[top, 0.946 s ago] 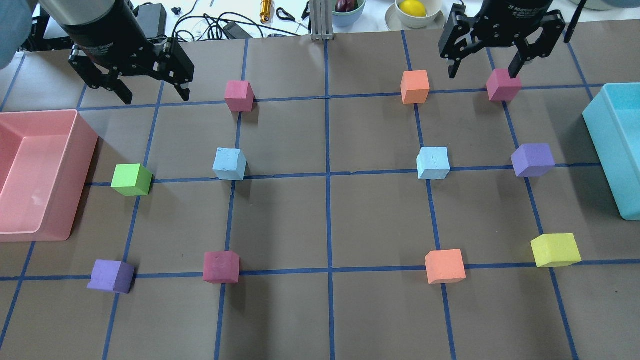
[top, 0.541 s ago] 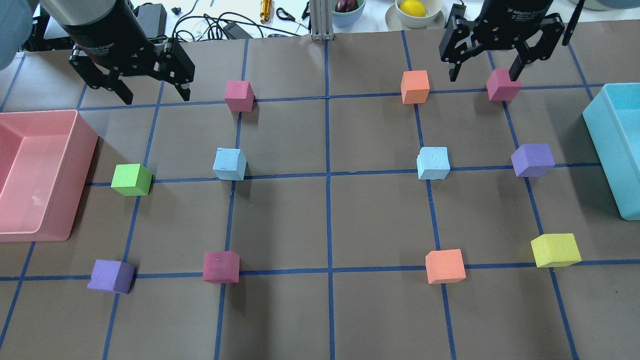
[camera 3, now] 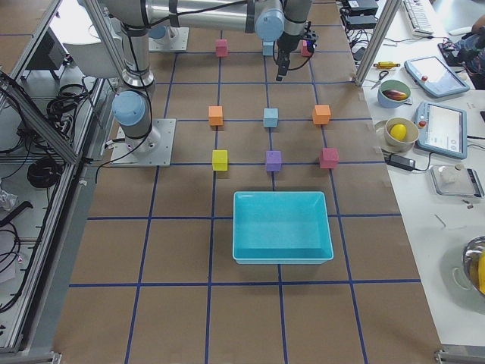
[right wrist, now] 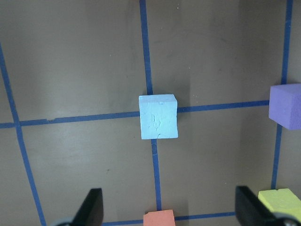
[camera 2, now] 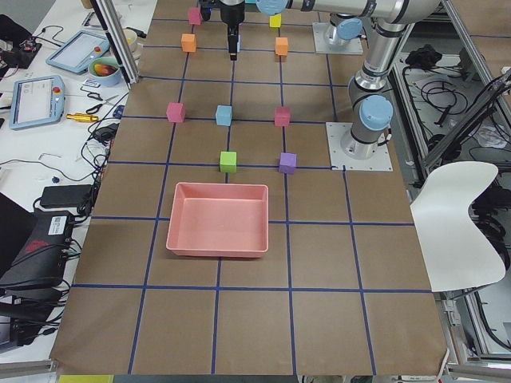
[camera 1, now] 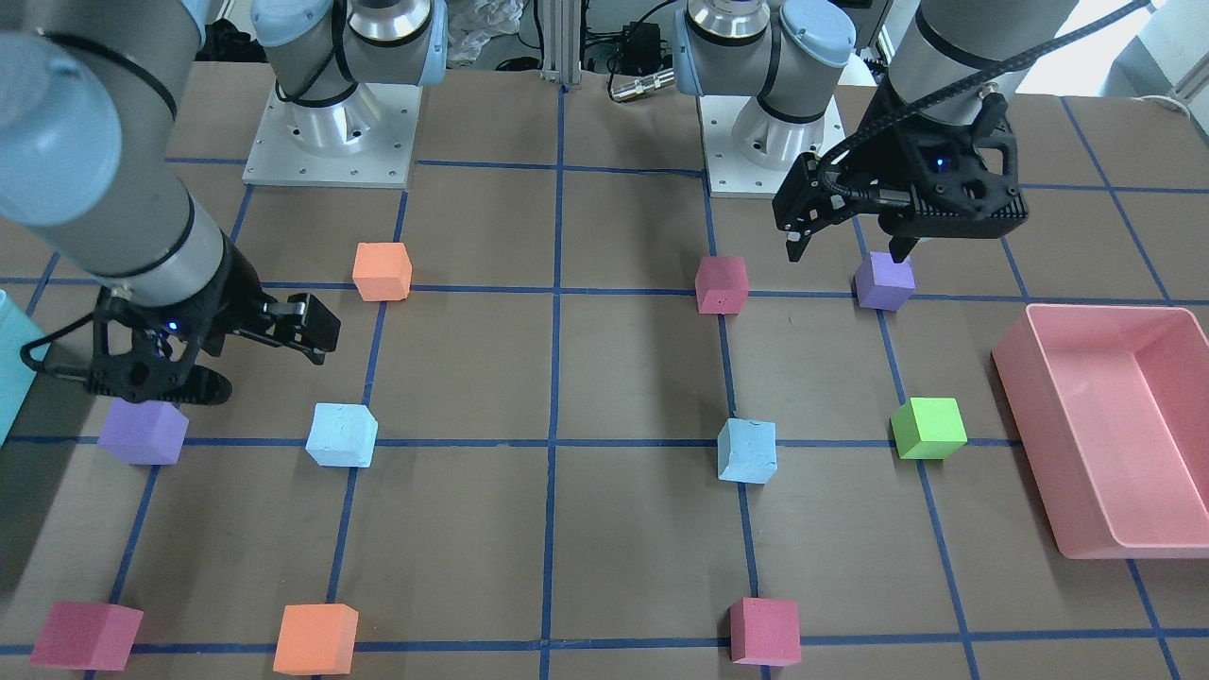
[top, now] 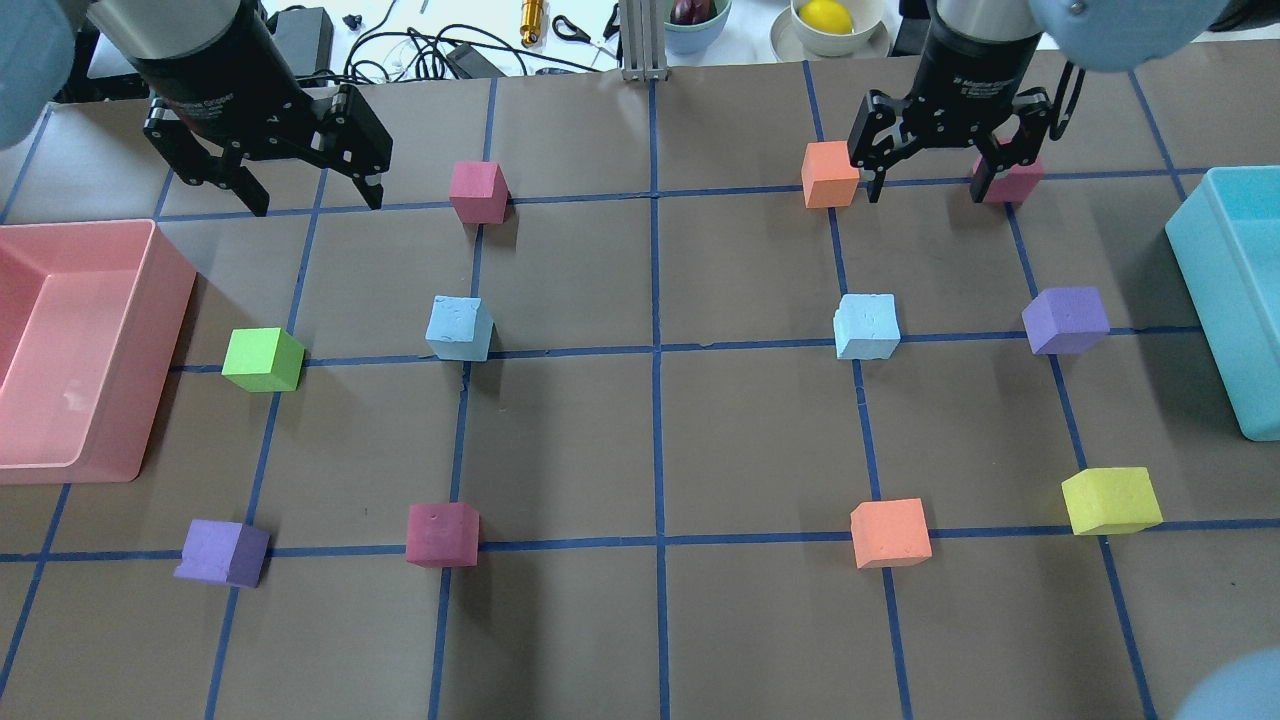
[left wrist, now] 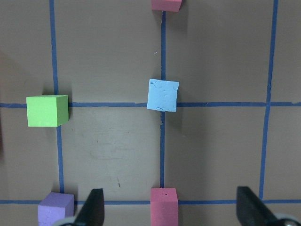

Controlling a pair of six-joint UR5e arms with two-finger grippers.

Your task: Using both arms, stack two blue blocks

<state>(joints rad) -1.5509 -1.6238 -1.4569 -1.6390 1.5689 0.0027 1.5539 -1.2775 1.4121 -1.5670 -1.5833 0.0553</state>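
The left claw (top: 315, 200) is hanging above the far left part of the table (top: 560, 450). Its 2 fingers are spreading wide and gripping nothing. The right claw (top: 928, 193) is hanging above the far right part, also wide and empty. In the overhead view its fingers are straddling the gap between an orange block (top: 830, 173) and a red block (top: 1018, 182), with 1 finger covering part of the red one.

The 2 blue blocks are sitting flat on the table in the middle row, each on a crossing of blue tape lines. They are lying well apart, 1 on each side of the centre line, and neither is resting on the other.

The left blue block (top: 459, 328) is sitting nearer than the left claw and to its right, with a green block (top: 262, 359) to its left. In the left wrist view it (left wrist: 162, 94) is showing ahead of the fingertips, turned slightly against the tape.

The right blue block (top: 867, 326) is sitting nearer than the right claw, with a purple block (top: 1065, 319) to its right. In the right wrist view it (right wrist: 158, 116) is showing ahead of the 2 fingers, roughly centred between them.

A pink tray (top: 100, 470) is sitting at the left edge and a teal tray (top: 1215, 300) at the right edge.
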